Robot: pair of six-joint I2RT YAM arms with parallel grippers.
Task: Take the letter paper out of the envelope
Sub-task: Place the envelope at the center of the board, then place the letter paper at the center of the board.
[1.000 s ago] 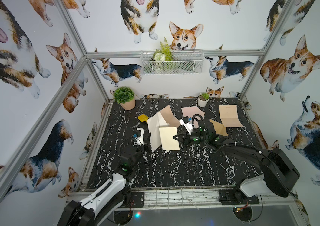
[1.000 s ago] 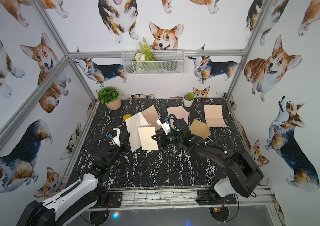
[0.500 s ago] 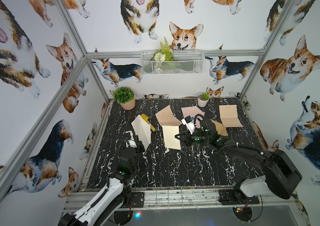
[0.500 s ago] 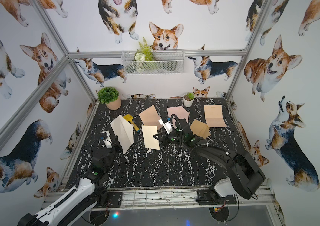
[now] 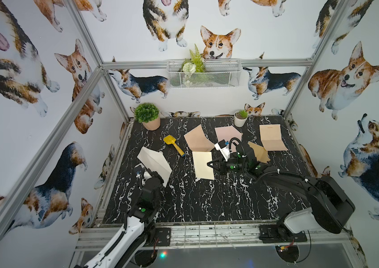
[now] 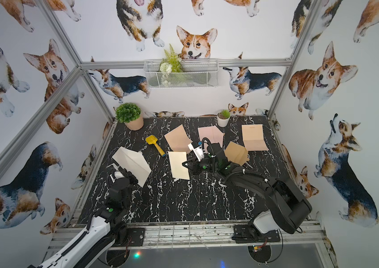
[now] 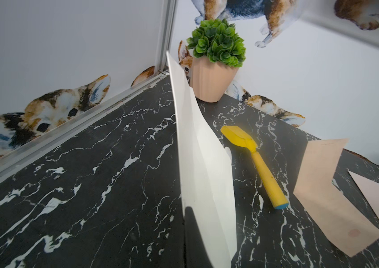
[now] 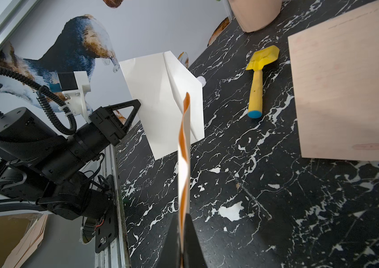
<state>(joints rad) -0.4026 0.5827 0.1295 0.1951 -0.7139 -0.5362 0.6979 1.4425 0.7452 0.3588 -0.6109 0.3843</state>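
Note:
The white envelope (image 5: 153, 160) with its pointed flap open is held up off the table at the left, and my left gripper (image 5: 157, 174) is shut on its lower edge. The left wrist view shows the envelope (image 7: 200, 150) edge on, rising from the gripper (image 7: 195, 234). The cream letter paper (image 5: 203, 164) hangs apart from it at mid-table, with my right gripper (image 5: 209, 163) shut on its right edge. In the right wrist view the letter paper (image 8: 183, 150) stands edge on between the shut jaws of the gripper (image 8: 182, 232), with the envelope (image 8: 160, 92) beyond.
A yellow toy shovel (image 5: 174, 145) lies between the two held sheets. To the right of it lie a tan sheet (image 5: 197, 139), a pink envelope (image 5: 226, 134), a brown one (image 5: 259, 152) and a folded peach sheet (image 5: 272, 137). Two potted plants (image 5: 147, 116) (image 5: 240, 117) stand at the back edge.
My left gripper has drawn the white envelope leftward and toward the front, off the cream paper. The right gripper has kept the paper near mid-table.

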